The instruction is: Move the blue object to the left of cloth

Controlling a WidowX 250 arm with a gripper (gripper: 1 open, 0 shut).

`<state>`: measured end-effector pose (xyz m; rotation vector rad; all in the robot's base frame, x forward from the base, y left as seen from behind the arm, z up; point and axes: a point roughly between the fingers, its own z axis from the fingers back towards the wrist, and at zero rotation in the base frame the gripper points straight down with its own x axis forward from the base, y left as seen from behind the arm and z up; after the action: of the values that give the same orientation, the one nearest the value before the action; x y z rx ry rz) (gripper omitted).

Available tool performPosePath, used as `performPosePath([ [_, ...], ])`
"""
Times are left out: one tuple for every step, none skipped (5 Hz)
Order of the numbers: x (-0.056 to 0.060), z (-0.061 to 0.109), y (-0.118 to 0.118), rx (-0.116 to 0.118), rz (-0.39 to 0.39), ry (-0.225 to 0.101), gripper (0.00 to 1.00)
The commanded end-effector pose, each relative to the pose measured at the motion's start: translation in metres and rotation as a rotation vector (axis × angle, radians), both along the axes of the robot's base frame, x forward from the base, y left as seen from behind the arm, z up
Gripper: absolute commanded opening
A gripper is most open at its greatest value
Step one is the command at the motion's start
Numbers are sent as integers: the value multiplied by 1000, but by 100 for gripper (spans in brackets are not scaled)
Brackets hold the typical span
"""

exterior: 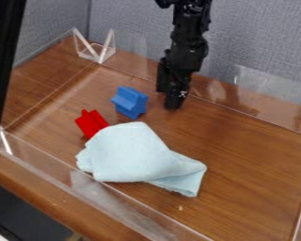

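Observation:
The blue object point(128, 102) is a small block resting on the wooden table, just above the light blue cloth point(140, 158) that lies crumpled in the foreground. A red block point(90, 123) sits at the cloth's upper left edge, touching it. My black gripper point(173, 99) hangs pointing down to the right of the blue object, apart from it, its fingertips close to the table. Its jaws stand open and nothing is between them.
A clear plastic wall point(40, 165) rims the table's front and left edges, and another clear panel point(273, 89) stands at the right rear. A small white wire stand point(95, 45) sits at the back left by the grey backdrop.

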<state>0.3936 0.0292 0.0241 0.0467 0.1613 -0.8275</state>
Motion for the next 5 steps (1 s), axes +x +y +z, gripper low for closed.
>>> performPosePath([
  [0,1,16,-3,18,-18,100],
  [-3,1,20,-3,25,-20,100],
  [-6,2,23,-4,31,-23,100],
  [-7,2,26,-6,36,-27,100],
  [-7,2,27,-10,38,-32,100],
])
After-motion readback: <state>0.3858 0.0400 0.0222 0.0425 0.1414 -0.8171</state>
